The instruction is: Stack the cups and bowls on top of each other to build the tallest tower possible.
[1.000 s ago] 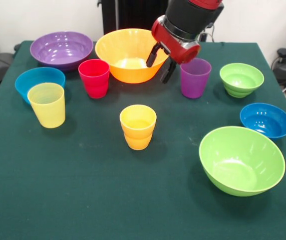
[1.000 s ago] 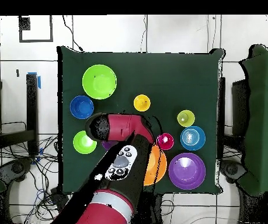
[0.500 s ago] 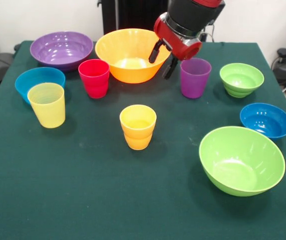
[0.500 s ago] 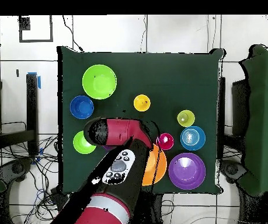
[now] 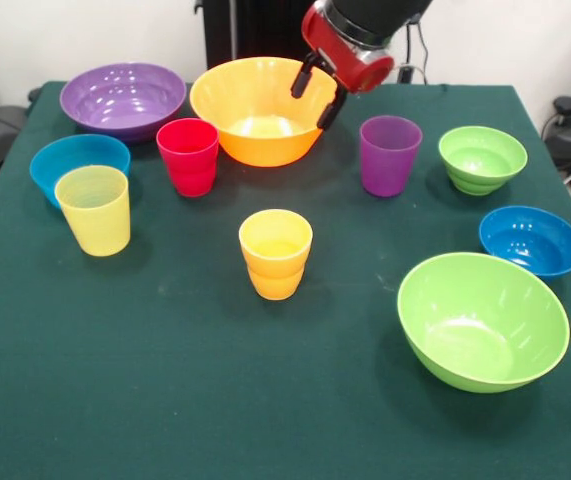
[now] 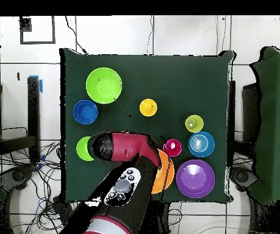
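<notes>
Gripper (image 5: 316,92) hung above the right rim of the large orange bowl (image 5: 255,110), its two dark fingers spread apart and holding nothing. The red and black arm (image 6: 121,177) covered much of that bowl in the overhead view, and the gripper itself could not be made out there.

Nothing was stacked; every piece stood alone on the green desk (image 5: 165,400). In the front view:
- Large purple bowl (image 5: 123,98) at the far left, beside the orange bowl.
- Red-pink cup (image 5: 189,156) just in front of the gap between those two bowls, upright.
- Purple cup (image 5: 389,154) right of the orange bowl, upright, near the gripper but apart from it.
- Small lime green bowl (image 5: 482,158) further right.
- One blue bowl (image 5: 78,164) at the left edge, with the pale yellow cup (image 5: 93,209) directly in front of it and overlapping it in view.
- Yellow-orange cup (image 5: 276,252) near the middle, alone.
- Second blue bowl (image 5: 531,240) at the right edge.
- Large lime green bowl (image 5: 482,320) nearest the camera on the right, just in front of that blue bowl.

All bowls sat mouth up.
</notes>
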You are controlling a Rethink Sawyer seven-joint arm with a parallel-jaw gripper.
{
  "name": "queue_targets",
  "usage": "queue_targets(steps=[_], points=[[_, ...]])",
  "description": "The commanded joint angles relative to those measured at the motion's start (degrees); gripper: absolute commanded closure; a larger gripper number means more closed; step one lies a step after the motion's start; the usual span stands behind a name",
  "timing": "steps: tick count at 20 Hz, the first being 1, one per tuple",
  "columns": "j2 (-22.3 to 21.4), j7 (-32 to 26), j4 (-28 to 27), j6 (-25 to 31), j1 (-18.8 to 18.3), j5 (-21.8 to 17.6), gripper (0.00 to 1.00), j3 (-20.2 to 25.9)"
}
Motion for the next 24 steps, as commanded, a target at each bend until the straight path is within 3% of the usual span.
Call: queue_targets(steps=[1,8,24], points=[[4.22,8.99,1.98,-2.74,0.01,2.29,0.0,3.7],[7.85,10.38,1.32,-7.84,0.0,3.56,0.0,4.17],[10.53,7.87,2.58,-14.33,-1.61,5.97,0.0,5.5]])
